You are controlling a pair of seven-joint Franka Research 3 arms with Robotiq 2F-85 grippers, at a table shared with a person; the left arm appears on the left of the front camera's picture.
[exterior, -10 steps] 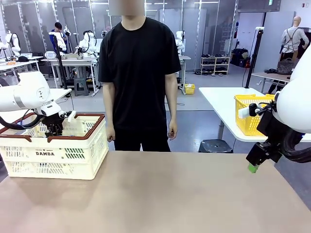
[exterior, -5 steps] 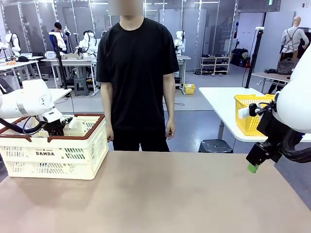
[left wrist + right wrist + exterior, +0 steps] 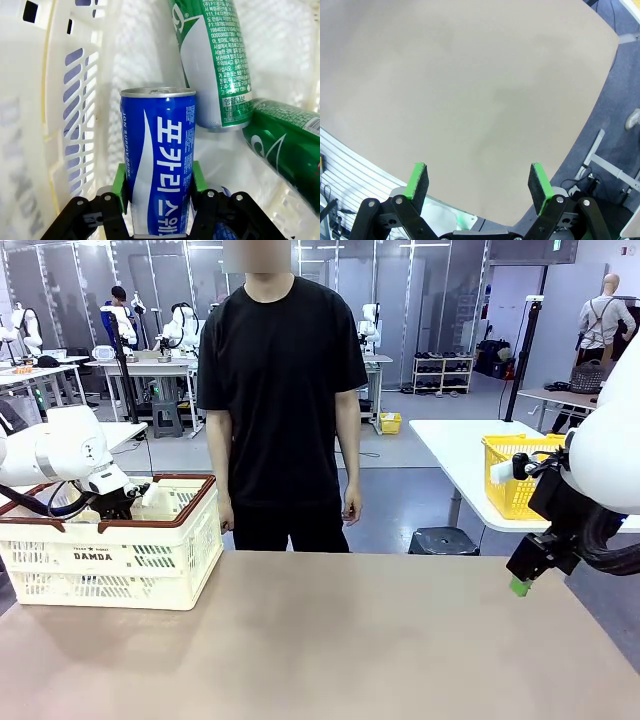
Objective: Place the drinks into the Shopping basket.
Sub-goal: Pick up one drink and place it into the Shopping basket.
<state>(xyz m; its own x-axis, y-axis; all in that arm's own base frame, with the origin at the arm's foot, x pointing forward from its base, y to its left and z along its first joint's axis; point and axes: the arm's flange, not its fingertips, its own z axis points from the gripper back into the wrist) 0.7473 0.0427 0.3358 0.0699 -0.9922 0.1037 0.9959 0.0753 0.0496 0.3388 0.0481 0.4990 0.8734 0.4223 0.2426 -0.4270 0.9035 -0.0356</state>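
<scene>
a: the left gripper (image 3: 159, 187) pinched the blue can (image 3: 158, 160) inside the shopping basket (image 3: 110, 555), beside two green cans (image 3: 215, 60).

b: the right gripper (image 3: 479, 181) hung wide open, holding nothing, above the bare tan table (image 3: 330, 640).

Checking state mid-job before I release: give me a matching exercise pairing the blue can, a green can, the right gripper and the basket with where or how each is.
1. blue metal drink can
2. green metal drink can
3. right gripper
4. cream-white plastic lattice basket

a. open above bare tabletop
b. lying loose inside the basket
c. clamped between green pads
d. standing at the table's left end

Pairs: 1-c, 2-b, 3-a, 4-d
</scene>
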